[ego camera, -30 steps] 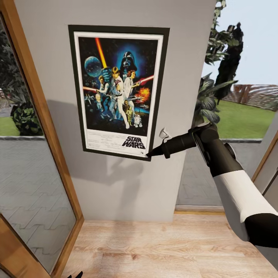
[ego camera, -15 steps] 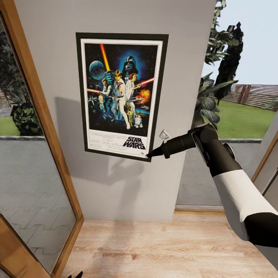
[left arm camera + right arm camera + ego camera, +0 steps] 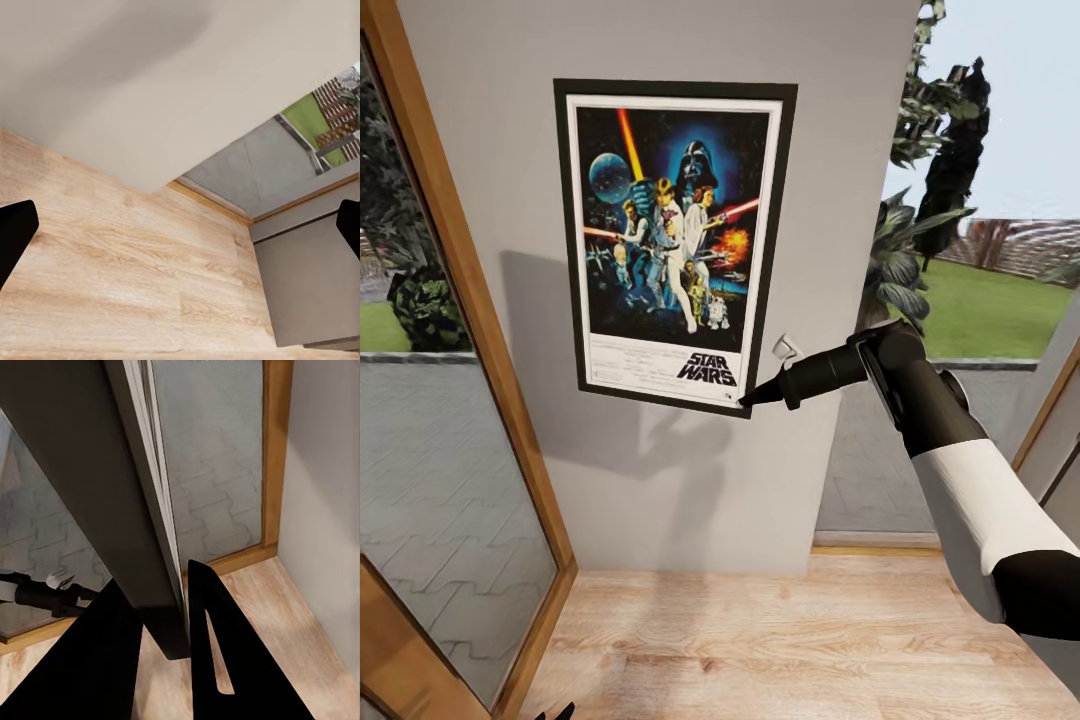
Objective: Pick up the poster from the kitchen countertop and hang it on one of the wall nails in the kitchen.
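— At your far left, what do you have?

— You have a wood-framed glass door (image 3: 450,420) with paving behind it, and beside it the grey wall (image 3: 660,480) that runs down to the pale wooden floor (image 3: 760,640).

— And your left gripper (image 3: 180,232)?

— Your left wrist view looks down at that floor and the foot of the wall; the two black fingertips (image 3: 15,236) sit at opposite edges of the picture, spread wide with nothing between them.

— Where is the poster (image 3: 675,240)?

— It is held in the air in front of the wall, upright, its top tilted a little to the left, title strip at the bottom.

— And your right side?

— Your right gripper (image 3: 748,398) has the poster's lower right corner. In the right wrist view the black frame edge (image 3: 150,547) runs between the two dark fingers (image 3: 217,660), which are closed against it. Just above that arm a small white part of its wrist sticks out. Past the wall's edge you see plants (image 3: 920,230) and lawn.
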